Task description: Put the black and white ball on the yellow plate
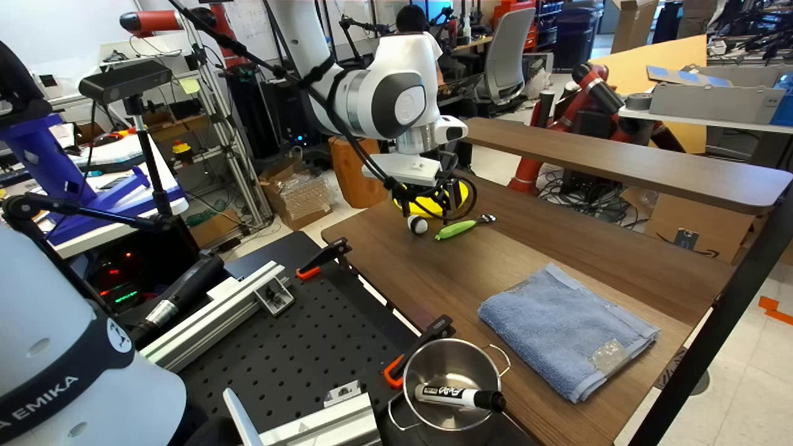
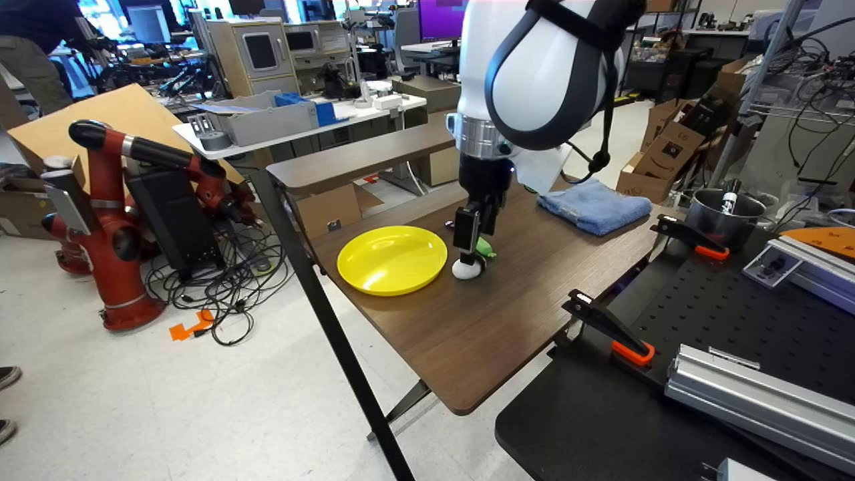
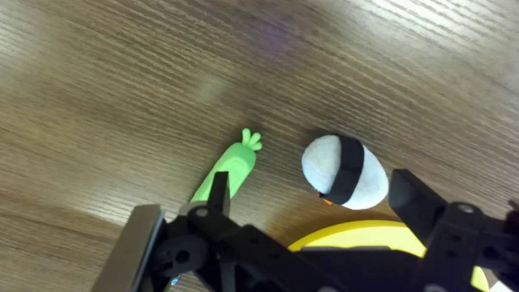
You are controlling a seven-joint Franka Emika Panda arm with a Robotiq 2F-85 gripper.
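The black and white ball [image 3: 344, 172] lies on the brown table, egg-shaped, whitish with a dark band. It also shows in both exterior views [image 1: 417, 224] [image 2: 465, 270]. My gripper [image 3: 310, 180] is open above the table, with the ball between its fingers, close to the right fingertip in the wrist view. Whether they touch, I cannot tell. The gripper also shows in both exterior views [image 1: 428, 214] [image 2: 473, 252]. The yellow plate [image 2: 392, 260] lies flat beside the ball, with nothing on it. In the wrist view the gripper hides most of the plate [image 3: 352, 237].
A green elongated toy [image 3: 239, 162] lies beside the ball, partly under the left finger in the wrist view. A folded blue towel [image 1: 557, 328] lies farther along the table. A metal pot [image 1: 427, 365] holding a marker stands near the table edge. A raised shelf [image 1: 607, 155] runs along one side.
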